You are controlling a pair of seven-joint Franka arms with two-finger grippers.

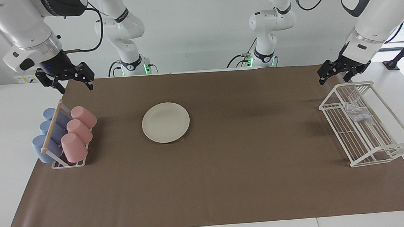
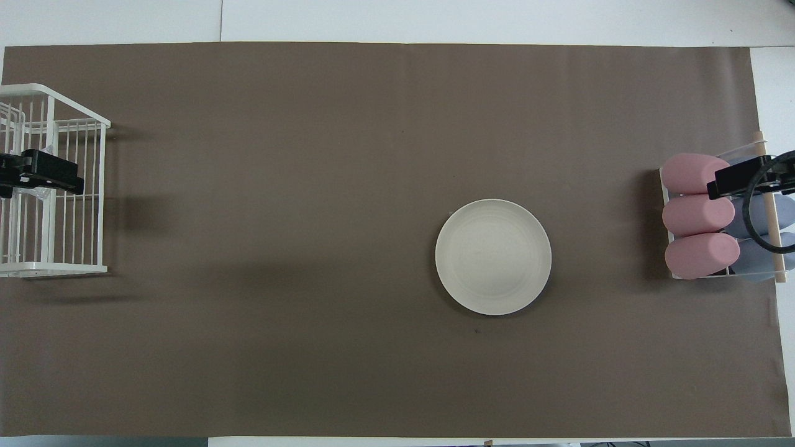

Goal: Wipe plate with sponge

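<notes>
Sponge (image 1: 358, 112) sits in wire rack (image 1: 397, 147), plate (image 1: 165, 122) bare on counter (image 1: 227, 182). My left end effector (image 1: 336, 74) open, empty above rack, well placed for pickup; right end effector (image 1: 69, 83) open, waiting above cups (image 1: 74, 146).

Facing and overhead cameras, both high, share the table (image 1: 207, 197).

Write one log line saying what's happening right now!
step: not started | plate: bare on mat | sponge: in white rack | left gripper: open, above rack | right gripper: open, waiting
</notes>
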